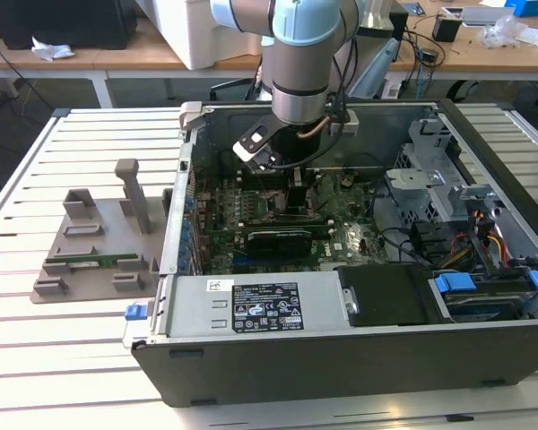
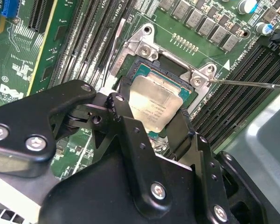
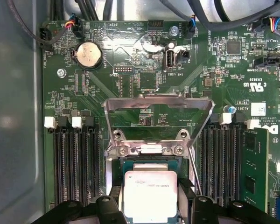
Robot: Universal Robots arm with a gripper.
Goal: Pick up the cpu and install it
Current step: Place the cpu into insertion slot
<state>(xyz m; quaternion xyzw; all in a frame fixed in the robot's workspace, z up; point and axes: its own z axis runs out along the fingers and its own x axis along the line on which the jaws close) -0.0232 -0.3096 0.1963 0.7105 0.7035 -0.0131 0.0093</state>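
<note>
1. Dark grey sheet metal forms the open computer case (image 1: pixel 341 367), which lies on its side on a white slatted table (image 1: pixel 72 358). Inside it you see the green motherboard (image 1: pixel 350 237) and a boxy silver power supply (image 1: pixel 251 305) along the near wall, with the arm reaching down over the motherboard.
2. On the exterior view's left, beside the case, a matt grey moulded tray (image 1: pixel 81 282) holds one long green memory stick (image 1: pixel 94 262).
3. In the first wrist view the motherboard carries a round, shiny coin battery (image 3: pixel 88 54) and rows of long black memory slots (image 3: pixel 74 163). A bright metal load frame (image 3: pixel 158 103) is swung open, away from the socket.
4. In the second wrist view the socket (image 2: pixel 168 65) is a black square recess edged by polished steel brackets with screw heads. A thin, straight steel lever (image 2: pixel 252 84) juts out beside it.
5. The cpu (image 2: pixel 156 105), seen in both wrist views (image 3: pixel 150 196), is a flat square with a dull silver lid and a narrow green rim. It lies within the socket's outline, level with the board. You cannot tell whether it is fully seated.
6. The gripper (image 2: pixel 151 111) is black, angular and studded with bolt heads. It stands directly over the cpu, which sits between its fingers (image 2: pixel 123 116). One finger presses against each of two opposite edges, so the gripper is clamped on the chip.
</note>
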